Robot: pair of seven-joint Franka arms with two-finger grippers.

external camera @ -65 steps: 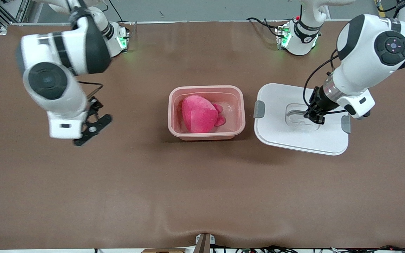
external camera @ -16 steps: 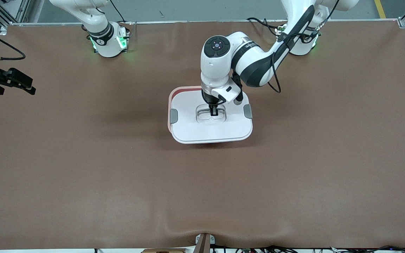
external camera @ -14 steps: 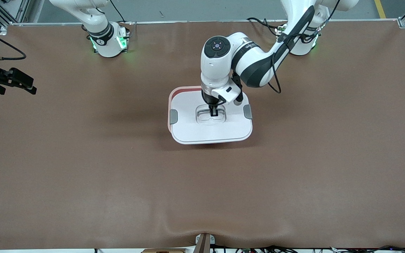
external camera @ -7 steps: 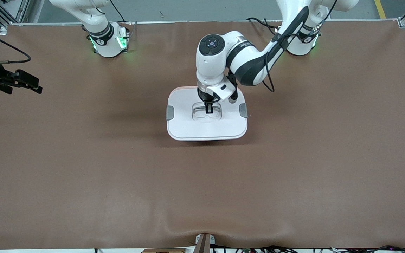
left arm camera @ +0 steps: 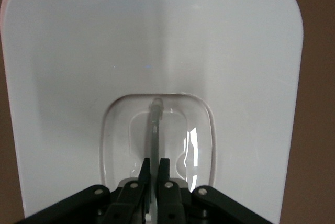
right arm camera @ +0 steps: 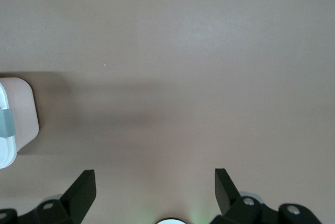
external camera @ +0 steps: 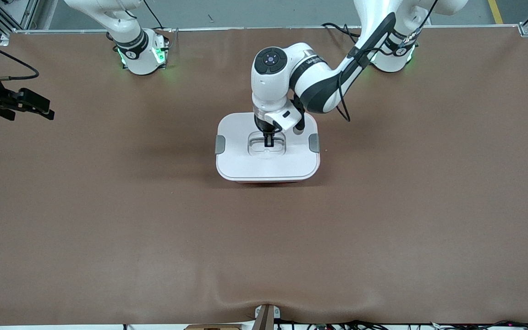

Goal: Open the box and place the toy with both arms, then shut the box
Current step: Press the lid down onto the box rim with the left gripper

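The box [external camera: 267, 181] stands mid-table, its white lid [external camera: 291, 160] lying over the pale pink tub so that only a thin pink strip shows at the lid's nearer edge. Grey clips [external camera: 220, 144] sit at both ends. My left gripper [external camera: 267, 141] reaches down into the lid's recess, shut on the grey handle [left arm camera: 155, 124], which runs between its fingers [left arm camera: 155, 164]. The toy is hidden under the lid. My right gripper [external camera: 35, 106] hangs open over bare table at the right arm's end, its jaws [right arm camera: 155, 182] wide with nothing between them.
The brown table mat [external camera: 264, 252] stretches all round the box. Both arm bases [external camera: 140, 55] stand along the edge farthest from the front camera. In the right wrist view a corner of the box [right arm camera: 18, 124] and one clip [right arm camera: 6, 123] show.
The left gripper has carried the lid toward the right arm's end and lowered it squarely over the tub; the pink rim that showed at the lid's edge is now covered but for a thin strip. The right arm rose and moved sideways.
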